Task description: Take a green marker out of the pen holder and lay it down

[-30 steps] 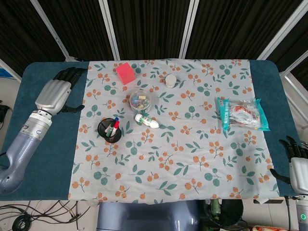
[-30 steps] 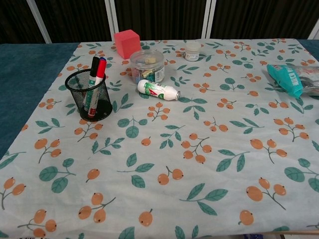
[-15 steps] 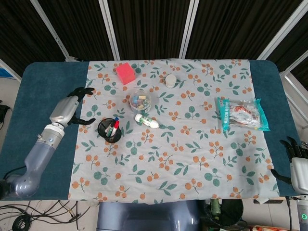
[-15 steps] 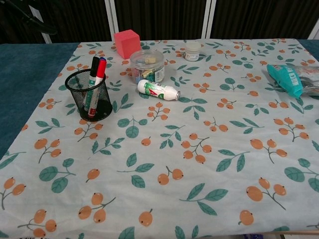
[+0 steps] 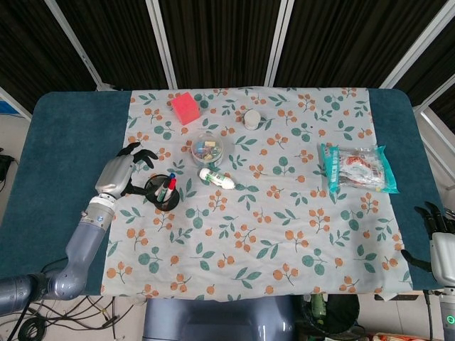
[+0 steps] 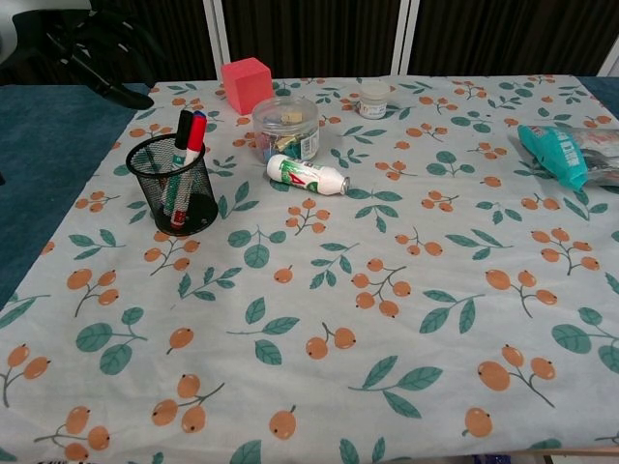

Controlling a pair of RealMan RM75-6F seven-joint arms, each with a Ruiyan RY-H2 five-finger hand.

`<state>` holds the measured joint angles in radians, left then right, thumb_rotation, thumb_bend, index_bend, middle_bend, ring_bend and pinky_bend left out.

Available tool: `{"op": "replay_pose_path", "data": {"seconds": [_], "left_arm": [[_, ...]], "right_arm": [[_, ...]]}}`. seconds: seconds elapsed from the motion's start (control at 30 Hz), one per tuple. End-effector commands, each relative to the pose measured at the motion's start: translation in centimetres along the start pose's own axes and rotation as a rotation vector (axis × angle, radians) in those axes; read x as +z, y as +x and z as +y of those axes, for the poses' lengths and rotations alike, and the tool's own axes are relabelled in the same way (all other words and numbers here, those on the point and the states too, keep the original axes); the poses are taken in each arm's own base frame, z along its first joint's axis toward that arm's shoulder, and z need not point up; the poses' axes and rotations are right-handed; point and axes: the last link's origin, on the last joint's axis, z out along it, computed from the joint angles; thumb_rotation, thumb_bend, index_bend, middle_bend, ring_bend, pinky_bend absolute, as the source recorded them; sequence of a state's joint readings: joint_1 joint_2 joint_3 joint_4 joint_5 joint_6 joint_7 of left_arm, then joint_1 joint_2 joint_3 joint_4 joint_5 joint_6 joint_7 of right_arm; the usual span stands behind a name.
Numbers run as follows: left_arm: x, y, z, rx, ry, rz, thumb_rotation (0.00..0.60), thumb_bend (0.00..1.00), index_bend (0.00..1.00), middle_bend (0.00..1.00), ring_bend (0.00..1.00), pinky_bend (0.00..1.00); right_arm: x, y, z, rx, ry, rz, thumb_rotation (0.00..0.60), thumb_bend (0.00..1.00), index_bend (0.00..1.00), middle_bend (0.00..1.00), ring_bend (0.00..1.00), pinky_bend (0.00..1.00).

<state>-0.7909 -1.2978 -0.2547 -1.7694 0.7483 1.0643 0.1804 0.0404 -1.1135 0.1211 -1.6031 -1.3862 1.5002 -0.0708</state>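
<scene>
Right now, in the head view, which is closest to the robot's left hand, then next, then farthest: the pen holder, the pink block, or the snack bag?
From the left hand:
1. Pen holder, just to its right, nearly touching.
2. Pink block, farther back on the cloth.
3. Snack bag, far across on the right side.

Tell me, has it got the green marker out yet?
Not yet. The markers stand in the pen holder; none lies on the cloth. The left hand hovers open beside the holder, touching nothing. The right hand sits idle at the table's edge. Gripping, lifting and laying down remain.
</scene>
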Motion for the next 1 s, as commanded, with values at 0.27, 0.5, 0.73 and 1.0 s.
{"op": "replay_pose_path", "data": {"seconds": [0.27,0.5,0.73,1.0], "left_arm": [[1.6,-2.4,0.0,-0.048,0.005,0.011,0.600,0.22,0.43,0.44,0.08,0.11],[1.7,-3.2,0.7,-0.058,-0.011,0.012,0.600,0.22,0.43,0.46,0.09,0.10],[1.5,-3.6,0.6,-0.035,-0.005,0.024,0.600,0.22,0.43,0.49,0.11,0.10],[1.7,-4.7,0.4,-0.040,-0.003,0.002,0.600,0.23,0.45,0.50,0.11,0.10]], "right_arm": [[0.0,0.1,0.1,-0.001,-0.005,0.002,0.600,0.00,0.20,0.14,0.24,0.24],[0.0,0.2,0.1,0.000,-0.005,0.004,0.600,0.00,0.20,0.14,0.24,0.24],[0.0,0.2,0.2,0.004,-0.007,0.006,0.600,0.00,0.20,0.14,0.24,0.24],[0.1,0.3,0.3,0.005,-0.012,0.007,0.600,0.00,0.20,0.14,0.24,0.24]]}}
